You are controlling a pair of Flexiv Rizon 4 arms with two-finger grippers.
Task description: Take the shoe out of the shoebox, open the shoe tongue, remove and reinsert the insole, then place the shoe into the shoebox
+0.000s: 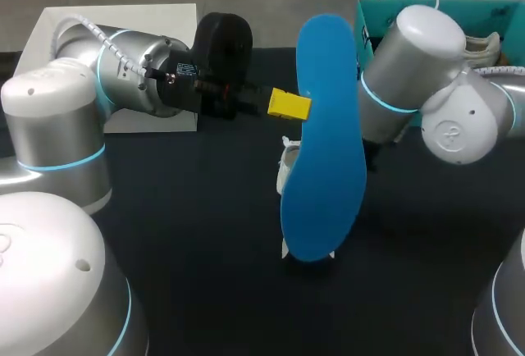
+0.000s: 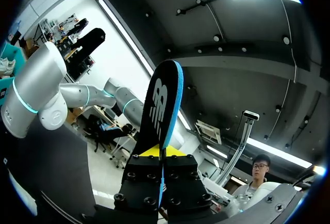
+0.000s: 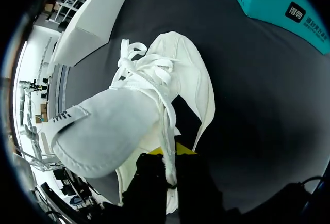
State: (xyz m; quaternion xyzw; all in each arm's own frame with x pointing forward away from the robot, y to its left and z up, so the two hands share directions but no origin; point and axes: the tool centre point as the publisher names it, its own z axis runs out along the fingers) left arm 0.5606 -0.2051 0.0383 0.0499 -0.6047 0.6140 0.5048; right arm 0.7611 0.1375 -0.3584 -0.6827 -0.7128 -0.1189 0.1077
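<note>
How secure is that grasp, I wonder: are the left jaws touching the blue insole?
Touching. Left wrist view: the left gripper has its jaws pressed on the insole, one each side.

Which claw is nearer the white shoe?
Right. The right claw is shut on the shoe itself; the left claw is shut on the blue insole, apart from the shoe.

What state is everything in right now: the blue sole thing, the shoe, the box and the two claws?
insole: out of the shoe, held in the air.
left gripper: shut on the insole's side edge.
shoe: out of the shoebox, laced.
right gripper: shut on the shoe.
shoebox: open.
lid: off, lying apart on the table.
</note>
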